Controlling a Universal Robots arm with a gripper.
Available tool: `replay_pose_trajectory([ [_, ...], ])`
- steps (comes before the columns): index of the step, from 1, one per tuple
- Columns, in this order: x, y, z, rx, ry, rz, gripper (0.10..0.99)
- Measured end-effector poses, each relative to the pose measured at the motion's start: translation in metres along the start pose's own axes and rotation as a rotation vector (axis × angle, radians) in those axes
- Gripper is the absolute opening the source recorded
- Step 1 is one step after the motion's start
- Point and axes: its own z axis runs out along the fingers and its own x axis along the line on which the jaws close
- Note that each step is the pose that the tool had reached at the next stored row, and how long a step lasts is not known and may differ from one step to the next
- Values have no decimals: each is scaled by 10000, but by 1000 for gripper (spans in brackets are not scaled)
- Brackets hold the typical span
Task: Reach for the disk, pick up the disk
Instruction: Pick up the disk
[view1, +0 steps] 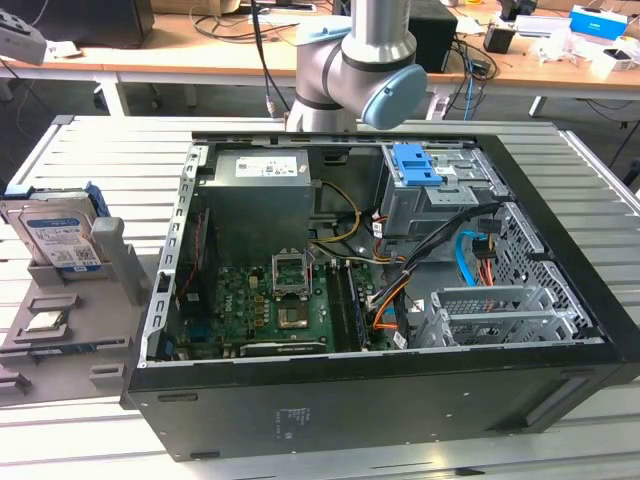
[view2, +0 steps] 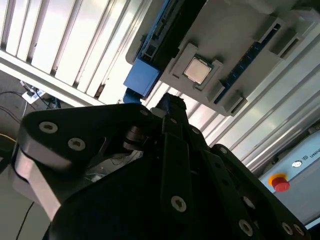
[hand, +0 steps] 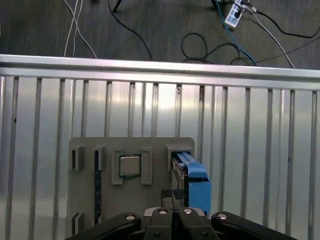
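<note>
My black claw (hand: 172, 194), pinched narrow and empty, hangs near the silver rectangular metal disk (hand: 192, 175) with blue bracket, upright in a grey plastic holder (hand: 130, 200).

disk (view1: 58, 232): lower part hidden in holder (view1: 105, 300) slot, exterior view
gripper (hand: 173, 196): body cut by picture edge, covers disk's near end, first wrist view
arm (view1: 365, 60): upper part cut off, exterior view

You had open room above the disk (hand: 194, 176), which stood on edge in the holder (hand: 120, 205). Gray slot walls (view1: 108, 255) flanked it, the chip (hand: 130, 165) lay close beside it, and the case (view1: 380, 420) crowded the holder's side toward the exterior view's right.
</note>
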Motion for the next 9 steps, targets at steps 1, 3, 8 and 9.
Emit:
replay_pose_trajectory([
  [1, 0, 0, 1, 0, -7, 184, 106],
  [3, 0, 0, 1, 0, -20, 504, 106],
  [8, 0, 0, 4, -1, -33, 889, 106],
  [9, 0, 0, 4, -1, -34, 893, 106],
])
